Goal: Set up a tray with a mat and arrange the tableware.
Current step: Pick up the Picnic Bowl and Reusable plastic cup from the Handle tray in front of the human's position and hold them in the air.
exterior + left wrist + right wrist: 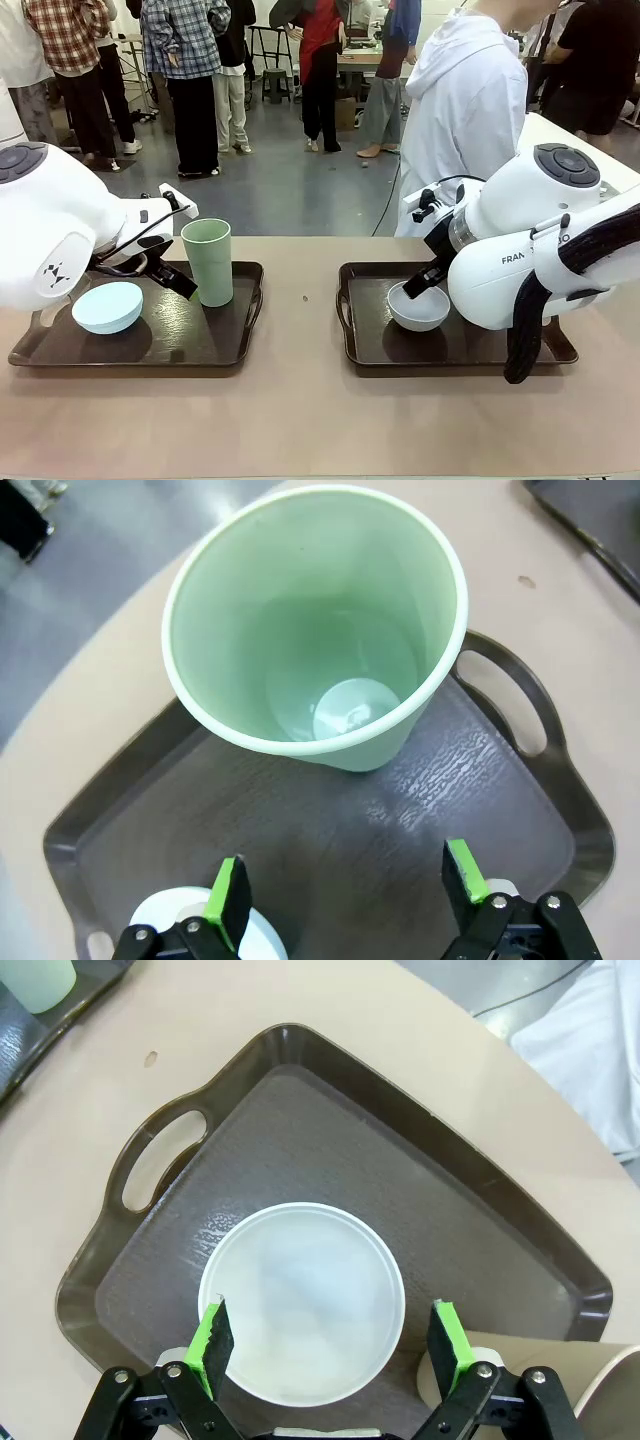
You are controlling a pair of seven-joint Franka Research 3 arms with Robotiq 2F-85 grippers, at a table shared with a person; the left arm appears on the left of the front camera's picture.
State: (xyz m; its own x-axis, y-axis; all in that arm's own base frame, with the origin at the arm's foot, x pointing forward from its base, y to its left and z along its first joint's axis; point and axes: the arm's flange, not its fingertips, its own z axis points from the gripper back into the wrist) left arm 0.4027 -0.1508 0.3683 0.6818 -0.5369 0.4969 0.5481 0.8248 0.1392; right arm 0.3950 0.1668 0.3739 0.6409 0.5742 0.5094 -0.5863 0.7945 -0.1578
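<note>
The left fingers (228,888) stood open just short of the pale green cup (315,630), upright on the left tray (400,825). The right fingers (212,1334) hung open over the white-grey bowl (300,1300) in the right tray (400,1170). A good grasp would probably need centring before closing.

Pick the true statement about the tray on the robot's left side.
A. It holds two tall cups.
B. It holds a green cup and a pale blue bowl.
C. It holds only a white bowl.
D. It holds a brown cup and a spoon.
B: in the front view the green cup and the pale blue bowl both sit on the left tray, while the white bowl sits on the other tray.
</note>
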